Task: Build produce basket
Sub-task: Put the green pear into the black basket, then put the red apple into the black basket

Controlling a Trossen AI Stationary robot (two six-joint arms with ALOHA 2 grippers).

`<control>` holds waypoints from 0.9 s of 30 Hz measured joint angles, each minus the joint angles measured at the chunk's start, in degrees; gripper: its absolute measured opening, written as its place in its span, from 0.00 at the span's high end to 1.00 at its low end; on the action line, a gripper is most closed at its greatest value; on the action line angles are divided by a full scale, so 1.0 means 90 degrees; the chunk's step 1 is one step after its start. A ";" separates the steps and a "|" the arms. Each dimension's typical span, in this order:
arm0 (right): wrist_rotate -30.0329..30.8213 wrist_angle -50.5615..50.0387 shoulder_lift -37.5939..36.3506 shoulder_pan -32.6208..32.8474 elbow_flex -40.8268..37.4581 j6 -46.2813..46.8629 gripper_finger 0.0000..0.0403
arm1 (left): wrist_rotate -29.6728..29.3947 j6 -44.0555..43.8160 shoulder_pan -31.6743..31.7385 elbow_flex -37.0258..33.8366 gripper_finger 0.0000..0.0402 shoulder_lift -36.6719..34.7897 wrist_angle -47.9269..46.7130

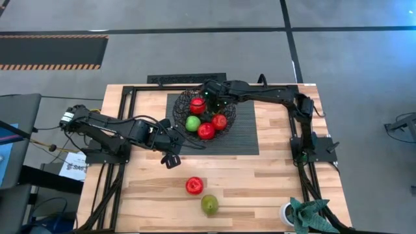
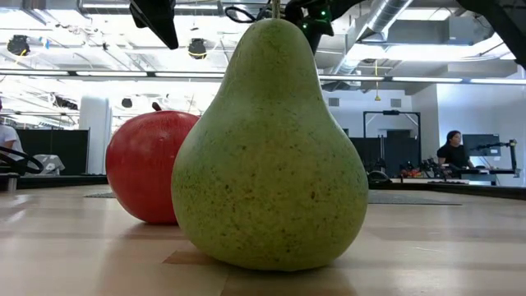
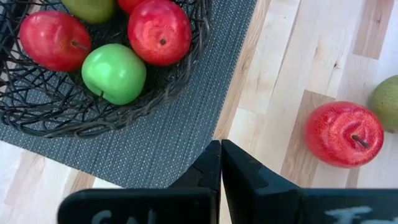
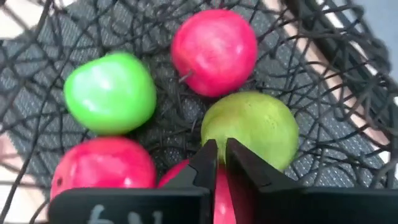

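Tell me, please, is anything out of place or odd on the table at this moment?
Two fruits lie outside the basket: a red apple and a yellow-green pear, both upright on the bare wood near the table's front edge. The other fruits sit inside the basket on the dark mat. Nothing looks spilled, tipped or damaged.

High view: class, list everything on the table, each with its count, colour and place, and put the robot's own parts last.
basket: one, black wire, on the mat
mat: one, dark grey, far middle of table
table: one, light wood
fruits in basket: three red, one bright green, one yellow-green
fruits on table: one red, one yellow-green, side by side near the front edge
left hand: shut, empty, by the mat's near left corner
right hand: slightly open, over the basket
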 joint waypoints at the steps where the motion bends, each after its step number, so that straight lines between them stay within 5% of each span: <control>1: -0.0002 -0.0104 0.0002 0.0011 0.0030 -0.0027 0.85 | -0.0001 0.0000 -0.0001 0.0000 1.00 -0.0001 0.0000; 9: 0.0010 -0.1308 0.0027 0.0104 0.0987 -0.0145 0.73 | -0.0001 -0.0078 -0.0002 0.0000 1.00 0.0001 -0.0002; 17: 0.0002 -0.3735 0.0006 0.0578 0.3596 -0.0080 0.64 | -0.0518 -0.0707 -0.0459 0.0000 1.00 -0.0001 0.0004; 27: 0.0041 -0.3962 -0.1919 0.1622 0.2981 0.1314 0.65 | -0.0318 -0.2018 -0.1580 -0.0574 1.00 -0.0004 0.1816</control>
